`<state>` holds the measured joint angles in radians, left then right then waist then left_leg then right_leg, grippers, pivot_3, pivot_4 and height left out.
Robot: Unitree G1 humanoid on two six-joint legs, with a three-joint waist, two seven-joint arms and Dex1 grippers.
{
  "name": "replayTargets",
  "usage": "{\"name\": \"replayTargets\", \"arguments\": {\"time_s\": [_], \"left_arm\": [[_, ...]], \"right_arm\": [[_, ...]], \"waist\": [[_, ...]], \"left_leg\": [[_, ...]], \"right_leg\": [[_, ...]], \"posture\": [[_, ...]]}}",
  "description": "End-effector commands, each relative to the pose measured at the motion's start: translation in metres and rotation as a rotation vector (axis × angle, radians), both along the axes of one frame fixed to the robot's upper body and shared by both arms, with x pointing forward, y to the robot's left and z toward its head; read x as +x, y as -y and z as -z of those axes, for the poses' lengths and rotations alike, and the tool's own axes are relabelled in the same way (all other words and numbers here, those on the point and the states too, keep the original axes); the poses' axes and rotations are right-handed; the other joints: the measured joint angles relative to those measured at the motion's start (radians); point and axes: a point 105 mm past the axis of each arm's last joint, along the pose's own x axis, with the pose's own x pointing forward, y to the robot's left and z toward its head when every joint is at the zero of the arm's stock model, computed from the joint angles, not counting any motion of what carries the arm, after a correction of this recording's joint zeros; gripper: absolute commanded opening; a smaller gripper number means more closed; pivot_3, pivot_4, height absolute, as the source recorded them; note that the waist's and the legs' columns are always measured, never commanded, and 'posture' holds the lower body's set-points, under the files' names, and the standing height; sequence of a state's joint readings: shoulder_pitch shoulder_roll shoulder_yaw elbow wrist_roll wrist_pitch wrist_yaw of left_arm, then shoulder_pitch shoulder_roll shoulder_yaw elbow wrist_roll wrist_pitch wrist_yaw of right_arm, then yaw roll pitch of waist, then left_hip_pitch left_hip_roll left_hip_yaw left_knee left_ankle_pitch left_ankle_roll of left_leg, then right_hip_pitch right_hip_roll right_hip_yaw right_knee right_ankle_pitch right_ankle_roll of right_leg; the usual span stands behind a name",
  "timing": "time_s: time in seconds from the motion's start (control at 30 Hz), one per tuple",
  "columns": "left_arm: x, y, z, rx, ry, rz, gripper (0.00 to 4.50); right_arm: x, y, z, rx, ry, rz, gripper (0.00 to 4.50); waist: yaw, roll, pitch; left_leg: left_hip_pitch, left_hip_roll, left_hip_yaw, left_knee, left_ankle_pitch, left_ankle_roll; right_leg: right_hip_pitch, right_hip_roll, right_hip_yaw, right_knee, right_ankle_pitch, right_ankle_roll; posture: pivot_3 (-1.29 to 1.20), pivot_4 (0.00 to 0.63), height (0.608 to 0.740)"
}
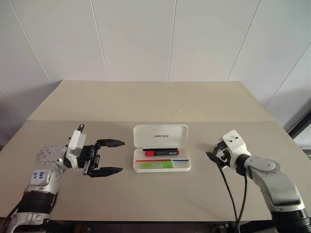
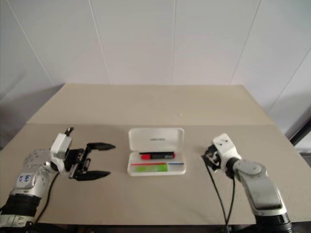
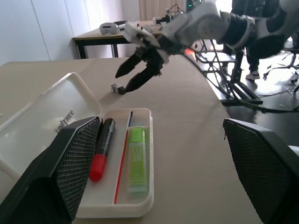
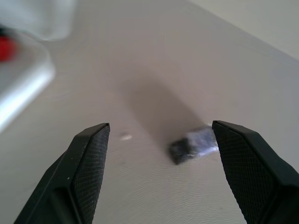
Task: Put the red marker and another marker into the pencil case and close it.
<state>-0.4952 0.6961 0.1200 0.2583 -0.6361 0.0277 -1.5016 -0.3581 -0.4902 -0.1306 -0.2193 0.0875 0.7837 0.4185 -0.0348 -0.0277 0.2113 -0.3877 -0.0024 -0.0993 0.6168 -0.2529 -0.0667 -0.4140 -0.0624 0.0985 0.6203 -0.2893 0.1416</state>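
Case (image 1: 162, 154) lies open mid-counter (image 1: 146, 102), red marker (image 1: 160, 152) and green marker (image 1: 158, 165) inside; my left jaws (image 1: 111, 157) and right jaws (image 1: 214, 156) gape wide, both empty

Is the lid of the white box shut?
No, the pencil case lies open, with the red marker and the green marker showing inside.

Beige bench (image 1: 160, 102) with a seam across its middle, set against a white panelled wall (image 1: 146, 39). Past its right edge, a dark-framed table (image 3: 100, 35), cables on the floor (image 3: 261, 100), bright daylight.
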Motion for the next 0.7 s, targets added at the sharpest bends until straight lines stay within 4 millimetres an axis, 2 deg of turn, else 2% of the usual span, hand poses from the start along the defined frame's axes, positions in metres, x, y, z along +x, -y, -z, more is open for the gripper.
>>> {"name": "replayTargets", "arguments": {"time_s": [0.03, 0.17, 0.37, 0.6, 0.7], "left_arm": [[-0.007, -0.001, -0.002, 0.031, 0.03, 0.076, 4.5], [-0.008, -0.002, -0.003, 0.034, 0.031, 0.073, 4.5], [-0.009, -0.003, -0.003, 0.036, 0.03, 0.066, 4.5], [-0.011, -0.005, -0.003, 0.037, 0.026, 0.058, 4.5], [-0.012, -0.006, -0.003, 0.038, 0.026, 0.056, 4.5]], "right_arm": [[0.008, 0.013, -0.007, 0.044, 0.098, 0.15, 4.47], [0.014, 0.024, 0.006, 0.092, 0.104, 0.279, 4.47], [0.016, 0.028, 0.021, 0.153, 0.082, 0.373, 4.47], [0.007, 0.014, 0.042, 0.278, -0.007, 0.424, 4.47], [0.005, 0.006, 0.047, 0.298, -0.032, 0.421, 3.82]], "waist": [[0.0, 0.0, 0.0], [0.001, 0.0, 0.0], [0.001, 0.0, 0.0], [0.001, -0.001, -0.001], [0.001, -0.001, -0.001]], "left_leg": [[0.0, 0.0, 0.0, 0.0, 0.0, 0.0], [0.0, 0.0, 0.0, 0.0, 0.0, 0.0], [0.001, 0.0, 0.0, 0.0, 0.0, 0.0], [0.002, 0.0, -0.001, 0.0, 0.001, 0.0], [0.002, 0.0, -0.001, 0.0, 0.001, 0.0]], "right_leg": [[0.0, 0.0, 0.0, 0.0, 0.0, 0.0], [0.0, 0.0, 0.0, 0.0, 0.0, 0.0], [0.0, 0.0, 0.0, 0.001, 0.0, 0.0], [0.002, 0.0, 0.0, 0.002, 0.0, 0.0], [0.001, 0.0, 0.0, 0.002, 0.0, 0.0]], "posture": [[0.0, 0.15, 0.74], [0.0, 0.15, 0.74], [0.0, 0.15, 0.74], [0.0, 0.15, 0.74], [0.0, 0.15, 0.74]]}}
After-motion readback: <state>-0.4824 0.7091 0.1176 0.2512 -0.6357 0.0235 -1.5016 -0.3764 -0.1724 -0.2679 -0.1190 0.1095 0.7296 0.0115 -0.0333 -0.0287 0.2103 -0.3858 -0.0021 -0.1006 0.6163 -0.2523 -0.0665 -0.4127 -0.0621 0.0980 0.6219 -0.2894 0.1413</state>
